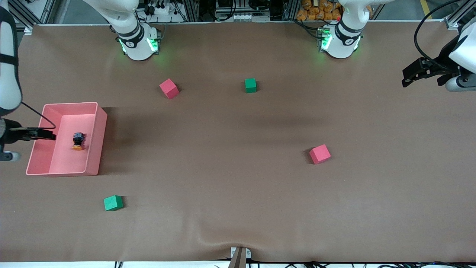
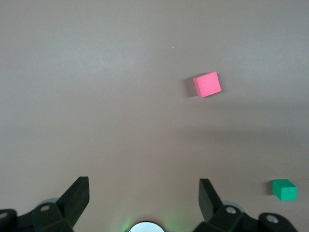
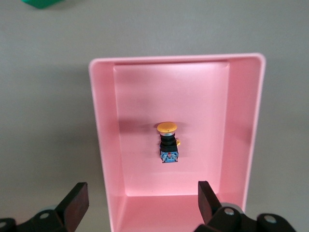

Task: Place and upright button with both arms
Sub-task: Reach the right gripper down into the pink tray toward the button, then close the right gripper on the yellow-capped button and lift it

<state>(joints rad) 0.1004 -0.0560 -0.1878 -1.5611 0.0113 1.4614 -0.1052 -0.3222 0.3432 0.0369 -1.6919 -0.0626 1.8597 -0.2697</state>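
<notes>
- Two white jointed arms: the right arm [image 1: 126, 22] and the left arm [image 1: 349, 22], each ringed with black joint bands.
- Round white bases glow with green lights.
- The right gripper [image 1: 44, 134] and left gripper [image 1: 412, 76] are black, with wedge-shaped fingers [image 3: 72, 205].
- Black cables loop along both wrists.
- Small silver screws sit at the finger mounts.

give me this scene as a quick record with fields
button: lying on its side in the pink bin, orange cap toward the front camera
bin: at the right arm's end of the table
right end effector: open, over the bin's edge
left end effector: open, over bare table at the left arm's end
cubes: two red, two green, on the table
</notes>
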